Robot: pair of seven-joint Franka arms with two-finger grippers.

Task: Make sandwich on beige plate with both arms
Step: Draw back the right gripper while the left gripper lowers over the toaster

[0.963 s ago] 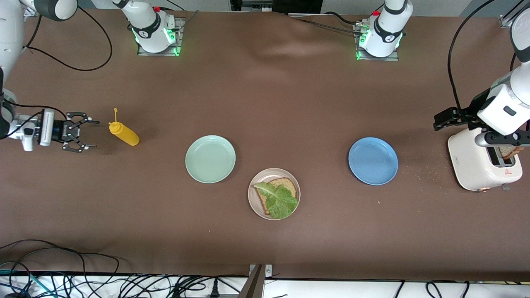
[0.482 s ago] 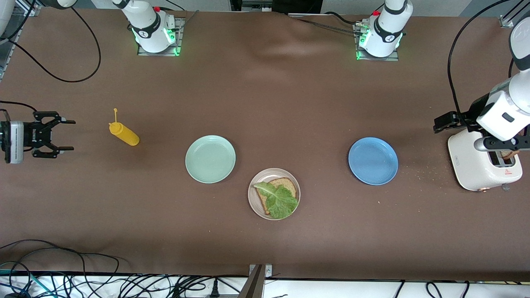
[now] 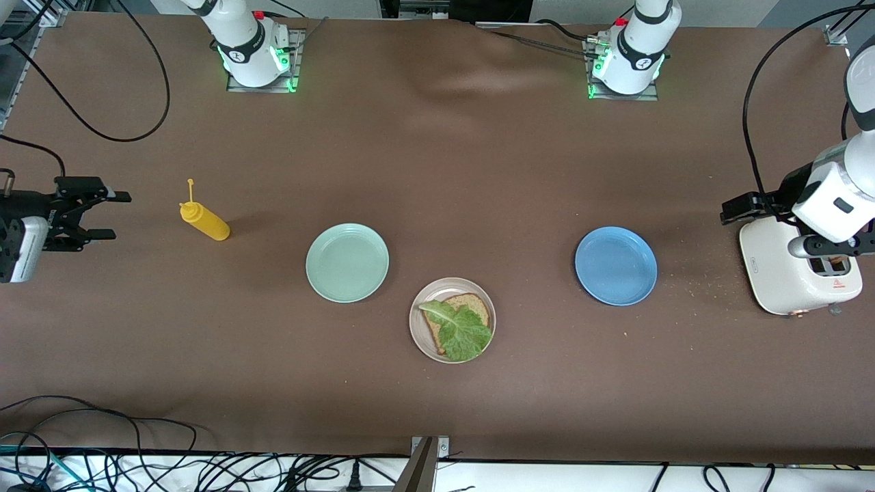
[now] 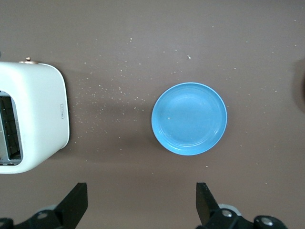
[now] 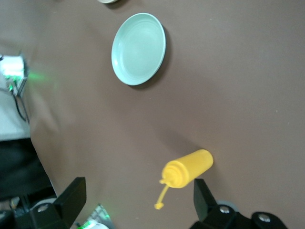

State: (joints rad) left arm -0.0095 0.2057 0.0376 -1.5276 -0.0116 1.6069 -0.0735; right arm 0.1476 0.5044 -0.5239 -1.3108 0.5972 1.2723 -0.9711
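The beige plate (image 3: 416,321) lies nearest the front camera, midway along the table. It holds one brown bread slice (image 3: 474,305) with a crinkly green lettuce leaf (image 3: 461,329) on top. A second slice (image 3: 832,262) shows in the slot of the white toaster (image 3: 772,266). My left gripper (image 3: 829,244) (image 4: 141,207) hangs over the toaster, open and empty. At the right arm's end of the table my right gripper (image 3: 113,216) (image 5: 138,200) is open and empty, apart from the yellow bottle.
A yellow squeeze bottle (image 3: 205,221) (image 5: 188,169) lies on its side. A mint-green plate (image 3: 347,262) (image 5: 138,48) and a blue plate (image 3: 616,266) (image 4: 189,118) flank the beige plate, both bare. Crumbs are scattered between the toaster (image 4: 33,117) and the blue plate.
My right gripper has drawn back from the yellow bottle toward the right arm's end of the table. The left hand shifted a little above the toaster. Plates and food have not moved.
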